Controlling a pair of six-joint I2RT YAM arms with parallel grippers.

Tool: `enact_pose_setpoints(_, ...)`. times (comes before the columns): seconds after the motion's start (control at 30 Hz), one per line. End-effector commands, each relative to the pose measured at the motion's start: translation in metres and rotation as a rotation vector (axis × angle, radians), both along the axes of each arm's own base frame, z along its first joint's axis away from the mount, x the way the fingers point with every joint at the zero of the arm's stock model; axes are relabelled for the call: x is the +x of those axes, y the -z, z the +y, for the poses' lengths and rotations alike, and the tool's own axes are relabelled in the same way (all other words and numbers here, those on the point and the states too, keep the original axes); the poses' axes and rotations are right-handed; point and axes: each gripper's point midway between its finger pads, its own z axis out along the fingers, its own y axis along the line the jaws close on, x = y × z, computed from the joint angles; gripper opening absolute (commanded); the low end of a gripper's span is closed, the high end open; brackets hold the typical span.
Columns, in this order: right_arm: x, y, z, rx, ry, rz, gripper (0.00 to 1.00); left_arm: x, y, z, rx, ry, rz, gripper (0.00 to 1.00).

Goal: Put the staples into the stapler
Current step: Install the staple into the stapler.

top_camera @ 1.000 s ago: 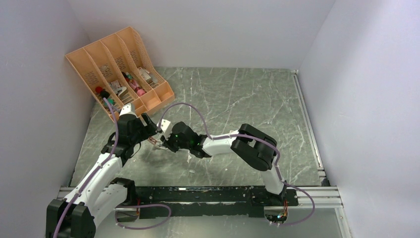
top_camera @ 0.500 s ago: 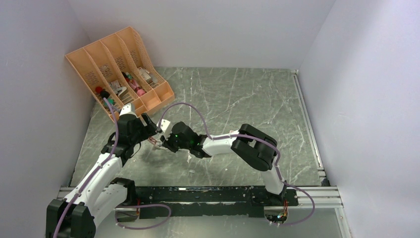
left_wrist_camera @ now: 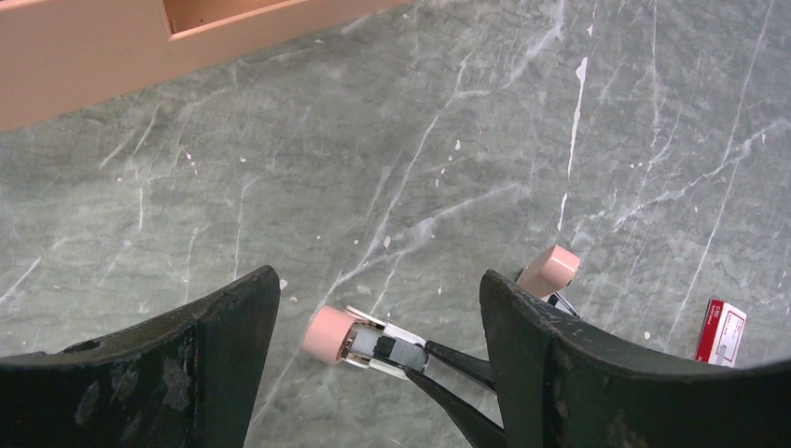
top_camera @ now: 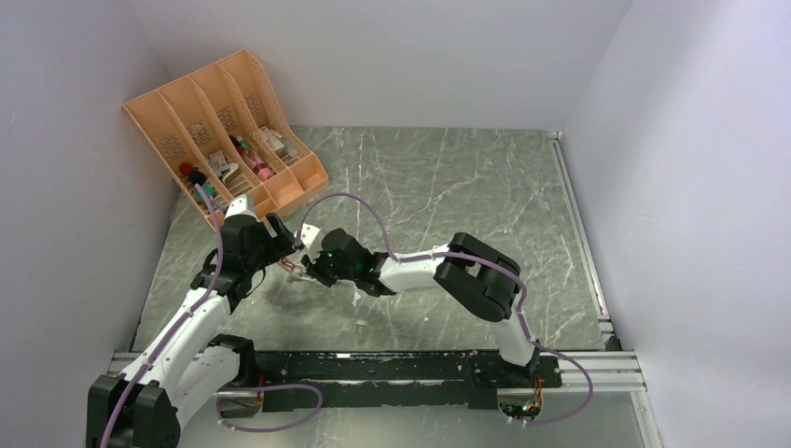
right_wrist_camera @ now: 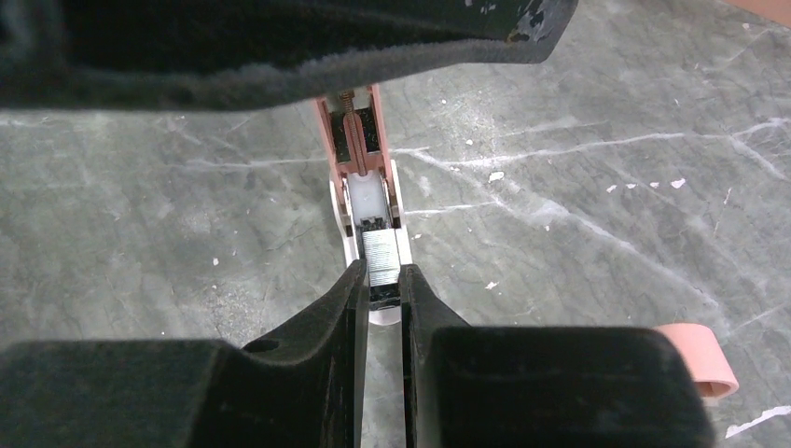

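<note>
Saw staples (right_wrist_camera: 381,259) pinched narrow in right gripper (right_wrist_camera: 381,291), at near end of channel (right_wrist_camera: 357,135) of open stapler (right_wrist_camera: 366,198).
Found strip's long axis in line with channel — left gripper (left_wrist_camera: 378,285) wide, empty, straddling stapler.

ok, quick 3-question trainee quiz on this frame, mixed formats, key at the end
1. True or false: the left gripper is open.
2. The right gripper pinches: A) the staples B) the red-and-white box C) nothing.
3. Fill in: the stapler has a ___ body.
Key: 1 true. 2 A. 3 pink.
</note>
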Motion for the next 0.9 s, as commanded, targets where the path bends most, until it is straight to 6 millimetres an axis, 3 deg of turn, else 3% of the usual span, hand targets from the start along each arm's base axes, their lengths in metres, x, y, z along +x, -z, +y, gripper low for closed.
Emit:
enact_pose_setpoints(0.0, 0.002, 0.0, 0.007, 0.004, 0.004, 0.004, 0.17, 0.002, -0.004, 0.001, -0.006, 0.001, -0.024, 0.83)
enact_pose_setpoints(0.87, 0.006, 0.01, 0.006, -0.038, 0.017, 0.01, 0.17, 0.003, -0.006, 0.001, -0.006, 0.0, -0.029, 0.83)
